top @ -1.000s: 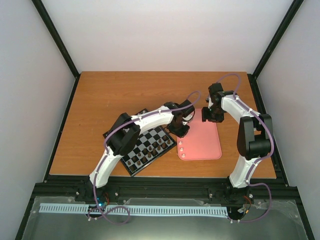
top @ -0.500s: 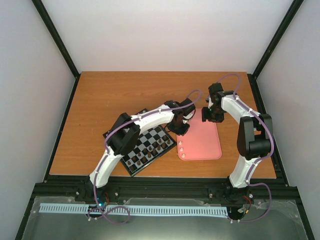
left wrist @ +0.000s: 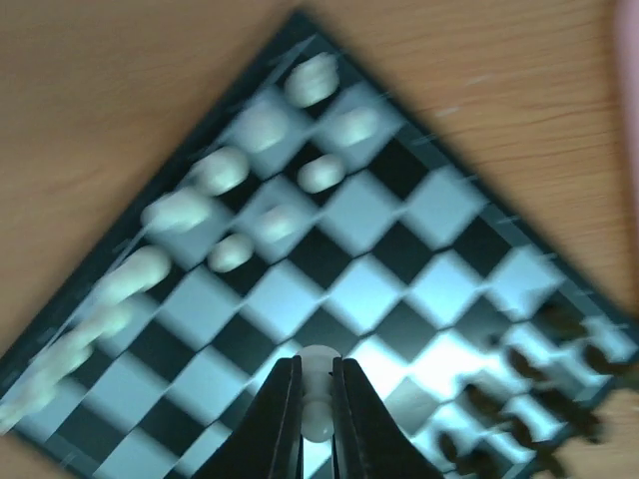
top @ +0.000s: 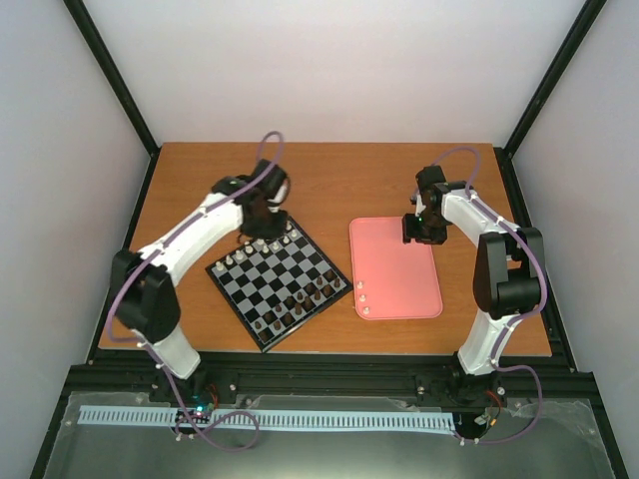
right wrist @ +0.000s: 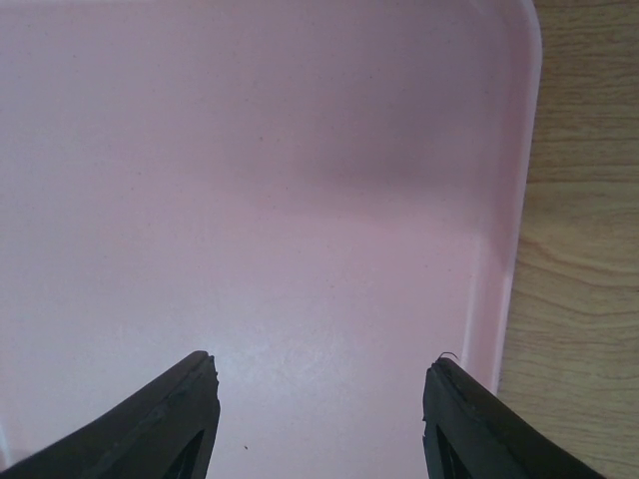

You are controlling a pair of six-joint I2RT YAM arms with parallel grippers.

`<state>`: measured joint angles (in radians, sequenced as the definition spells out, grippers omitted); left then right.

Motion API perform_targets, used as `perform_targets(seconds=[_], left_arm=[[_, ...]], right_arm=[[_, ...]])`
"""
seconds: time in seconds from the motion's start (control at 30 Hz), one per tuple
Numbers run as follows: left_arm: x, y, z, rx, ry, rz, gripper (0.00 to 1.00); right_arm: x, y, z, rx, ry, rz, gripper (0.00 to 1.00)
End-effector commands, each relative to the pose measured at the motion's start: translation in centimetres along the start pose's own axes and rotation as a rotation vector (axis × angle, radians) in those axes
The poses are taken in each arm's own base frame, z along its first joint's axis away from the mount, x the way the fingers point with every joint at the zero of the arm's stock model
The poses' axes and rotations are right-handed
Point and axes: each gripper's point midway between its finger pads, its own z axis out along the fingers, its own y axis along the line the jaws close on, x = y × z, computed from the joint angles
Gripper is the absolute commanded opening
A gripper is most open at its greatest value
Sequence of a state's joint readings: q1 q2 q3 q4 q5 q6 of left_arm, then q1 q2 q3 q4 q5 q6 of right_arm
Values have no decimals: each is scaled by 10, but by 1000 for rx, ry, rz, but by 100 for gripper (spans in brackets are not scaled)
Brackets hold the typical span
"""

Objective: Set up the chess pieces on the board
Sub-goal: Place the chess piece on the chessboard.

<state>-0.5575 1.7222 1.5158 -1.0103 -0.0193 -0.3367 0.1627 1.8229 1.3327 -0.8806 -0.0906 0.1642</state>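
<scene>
The board (top: 285, 282) lies left of centre on the table, turned like a diamond. Several cream-white chess pieces (top: 268, 244) line its far-left edge; they look blurred in the left wrist view (left wrist: 225, 170). My left gripper (top: 262, 216) hovers over the board's far corner, shut on one small white piece (left wrist: 319, 411) that is pinched upright between its fingertips (left wrist: 288, 384) above the checks (left wrist: 424, 205). Three more white pieces (top: 363, 298) sit at the near-left corner of the pink tray. My right gripper (top: 419, 230) hangs open and empty over the tray (right wrist: 300, 150).
Dark brown pieces (top: 300, 304) stand along the board's near-right edge, also in the left wrist view (left wrist: 544, 384). The pink tray (top: 399, 269) lies right of the board. Bare wooden table (top: 329, 180) stretches behind both, and grey walls enclose the workspace.
My left arm swung from the tray's left edge over to the board's far corner, its gripper now closed on a white piece. The right arm stayed put.
</scene>
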Motion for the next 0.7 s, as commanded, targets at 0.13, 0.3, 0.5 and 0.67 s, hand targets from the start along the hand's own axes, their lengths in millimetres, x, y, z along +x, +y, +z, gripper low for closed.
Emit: perform_targets(seconds=[0.13, 0.3, 0.5, 0.67], left_arm=[[57, 88, 21, -136, 68, -199, 1], [52, 95, 35, -153, 68, -209, 1], [45, 96, 54, -158, 68, -212, 1], [42, 101, 68, -174, 71, -213, 1]], right_arm=[[4, -2, 9, -7, 26, -8, 56], [4, -3, 9, -4, 27, -10, 56], [3, -2, 6, -6, 23, -6, 56], [4, -2, 5, -7, 23, -3, 56]])
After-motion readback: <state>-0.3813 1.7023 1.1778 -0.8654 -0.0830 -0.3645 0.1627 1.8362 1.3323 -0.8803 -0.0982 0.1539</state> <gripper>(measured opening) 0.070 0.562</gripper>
